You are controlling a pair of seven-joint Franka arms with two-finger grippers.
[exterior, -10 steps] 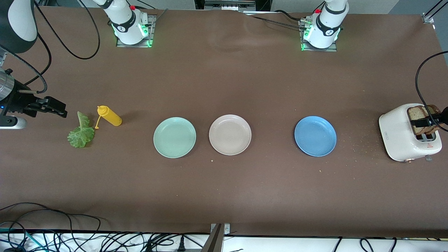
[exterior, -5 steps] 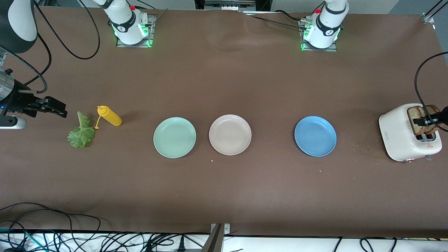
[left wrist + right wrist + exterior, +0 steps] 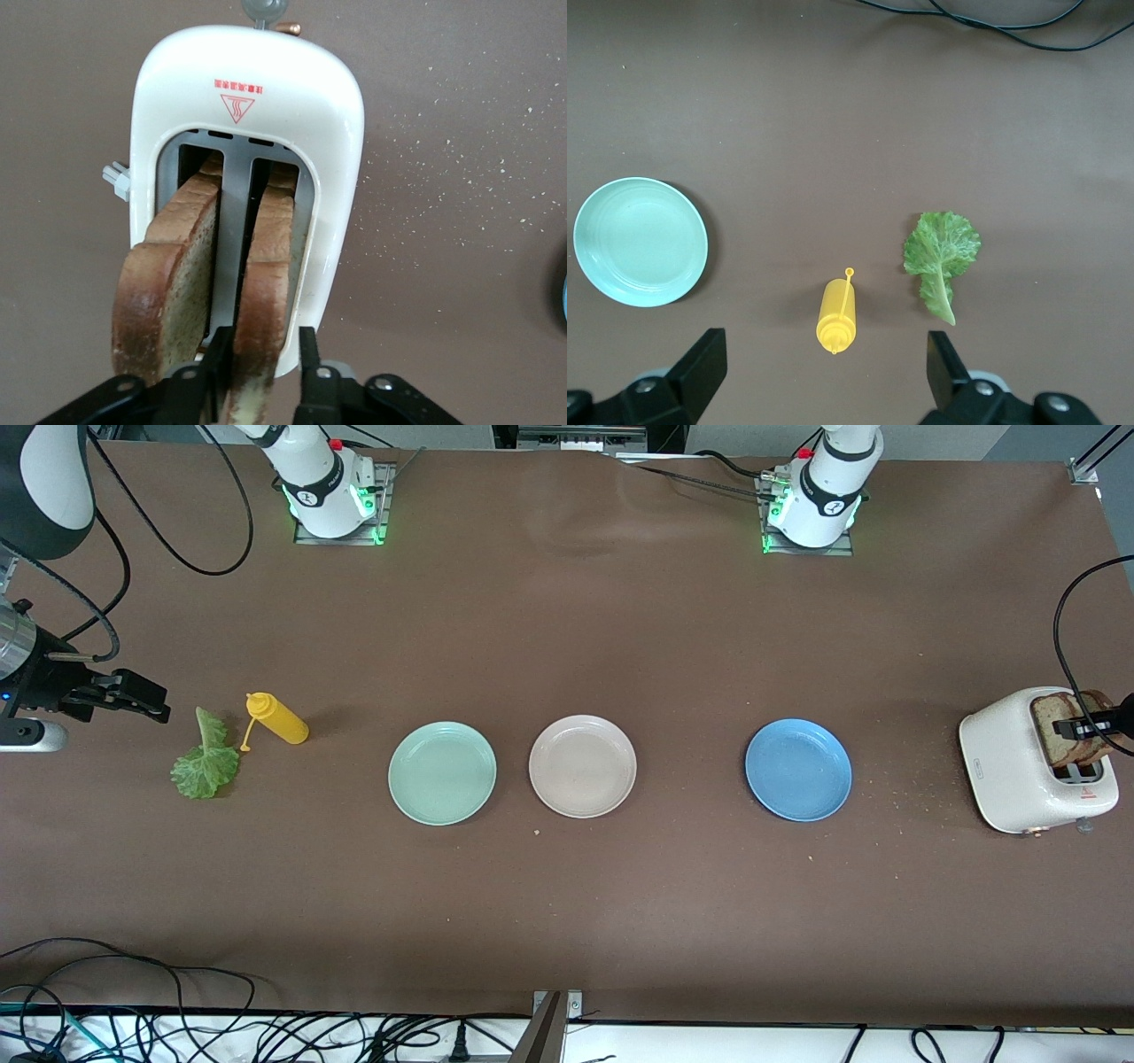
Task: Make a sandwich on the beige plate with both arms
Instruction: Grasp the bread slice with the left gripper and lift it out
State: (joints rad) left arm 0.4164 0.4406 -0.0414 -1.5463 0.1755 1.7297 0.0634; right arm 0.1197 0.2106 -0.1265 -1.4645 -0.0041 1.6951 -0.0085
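Black cables (image 3: 133, 1010) are trailing along the desk's near edge. Brown desk (image 3: 567, 629) is carrying crumbs (image 3: 912, 797) beside the toaster (image 3: 1019, 771). Beige plate (image 3: 582, 765) is sitting bare mid-desk, between mint plate (image 3: 442, 772) and blue plate (image 3: 798, 770). Left tool (image 3: 259, 372) is closing around one bread slice (image 3: 266, 292) standing in the toaster. Right tool (image 3: 824, 376) is waiting, fingers spread, over the lettuce (image 3: 942, 257) and yellow bottle (image 3: 836, 316). Arm bases (image 3: 332, 491) are glowing green.

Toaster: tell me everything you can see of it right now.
The toaster is glossy white, rounded, two-slot, with a red warning triangle on top. It stands on the table at the left arm's end. A brown bread slice sticks up from each slot. The left gripper has its fingers around the other slice.
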